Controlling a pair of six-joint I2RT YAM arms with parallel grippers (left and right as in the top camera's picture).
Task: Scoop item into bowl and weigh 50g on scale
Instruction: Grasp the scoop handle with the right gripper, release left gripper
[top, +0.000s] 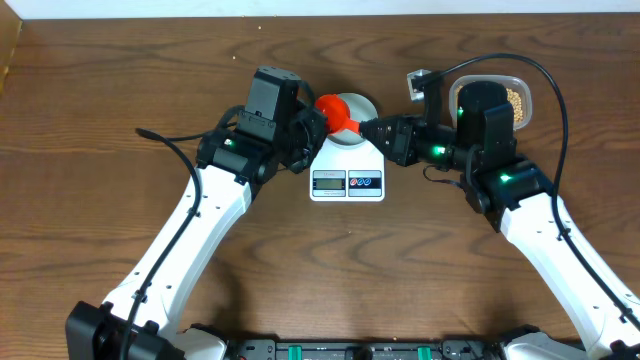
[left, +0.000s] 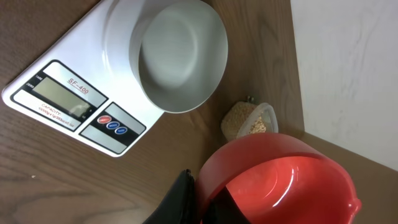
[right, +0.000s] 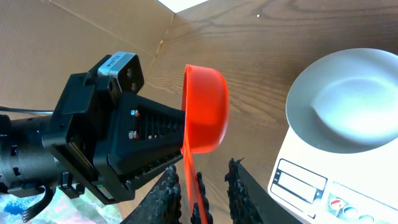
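Observation:
The red scoop (top: 336, 108) hangs empty over the pale bowl (top: 356, 133), which stands on the white scale (top: 347, 176). My left gripper (top: 318, 120) is shut on the scoop's cup rim (left: 280, 180), one finger inside and one outside. My right gripper (right: 202, 186) is open, with the scoop's handle (right: 188, 168) between its fingers and a gap to the right finger. The bowl is empty in the left wrist view (left: 180, 56) and the right wrist view (right: 348, 99). The tan beans (top: 516, 100) lie in the clear tub (top: 500, 80) at the back right.
The scale's display (left: 62, 94) and buttons (left: 113, 124) face the table's front. The clear tub (left: 249, 121) sits to the right of the scale near the table's far edge and the wall. My left gripper's body (right: 118, 143) fills the left of the right wrist view.

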